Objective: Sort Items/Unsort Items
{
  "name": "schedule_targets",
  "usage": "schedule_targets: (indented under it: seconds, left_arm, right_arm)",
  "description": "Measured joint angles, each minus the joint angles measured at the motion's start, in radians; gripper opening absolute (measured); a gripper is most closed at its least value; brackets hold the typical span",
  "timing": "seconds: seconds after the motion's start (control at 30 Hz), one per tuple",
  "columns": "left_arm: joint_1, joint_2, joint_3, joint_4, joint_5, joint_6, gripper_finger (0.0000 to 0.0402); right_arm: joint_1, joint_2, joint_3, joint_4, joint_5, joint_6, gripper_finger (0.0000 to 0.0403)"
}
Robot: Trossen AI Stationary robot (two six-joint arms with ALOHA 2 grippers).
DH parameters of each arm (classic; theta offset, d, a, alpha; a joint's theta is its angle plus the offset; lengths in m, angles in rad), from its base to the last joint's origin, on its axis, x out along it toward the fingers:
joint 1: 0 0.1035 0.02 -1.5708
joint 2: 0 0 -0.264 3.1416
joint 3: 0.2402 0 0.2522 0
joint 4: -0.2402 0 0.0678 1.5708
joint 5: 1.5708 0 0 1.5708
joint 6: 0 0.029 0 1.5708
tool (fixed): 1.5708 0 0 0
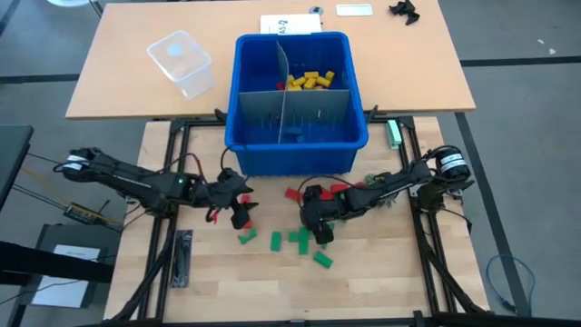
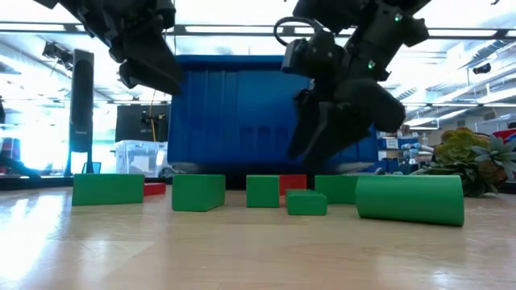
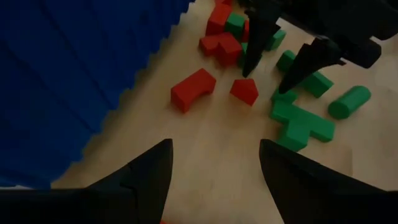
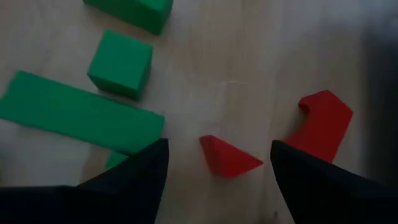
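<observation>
Right wrist view: small red wedge-shaped toy block (image 4: 227,157) is lying at lower centre, between spread fingers.
Right gripper (image 4: 217,163): hanging unclenched, grasping nothing.
Left gripper (image 3: 214,165): waiting released, mid-left in high view.
Advice: descending straight, centring wedge before closing.

Bright, even overhead light; ceiling glare washes the low view, and both wrist views look soft.

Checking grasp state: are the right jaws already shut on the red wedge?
No, the red wedge lies on the wood between the right gripper's open jaws, untouched.
</observation>
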Motion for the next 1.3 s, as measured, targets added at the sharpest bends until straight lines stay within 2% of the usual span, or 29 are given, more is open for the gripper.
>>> schedule_targets:
  seconds: [0.2, 0.33, 0.53, 0.93, 1.3]
  left_arm:
    - [0.000, 0.049, 0.000, 0.025, 0.000, -0.003, 0.0249]
    - [0.000, 0.064, 0.000, 0.044, 0.000, -0.003, 0.0249]
    - [0.000, 0.068, 0.000, 0.079, 0.001, 0.004, 0.0249]
    - [0.000, 0.068, 0.000, 0.101, 0.003, 0.007, 0.0249]
    - [0.000, 0.068, 0.000, 0.122, 0.003, 0.009, 0.0249]
  right_arm:
    - [-0.035, 0.030, -0.002, 0.000, -0.008, -0.085, 0.0238]
    - [-0.053, 0.061, 0.001, 0.036, -0.082, -0.137, 0.0216]
    - [-0.073, 0.079, 0.000, 0.039, -0.130, -0.135, 0.0181]
    - [-0.093, 0.075, 0.003, 0.008, -0.131, -0.072, 0.0015]
    - [-0.030, -0.040, -0.001, -0.004, -0.129, 0.043, 0.0000]
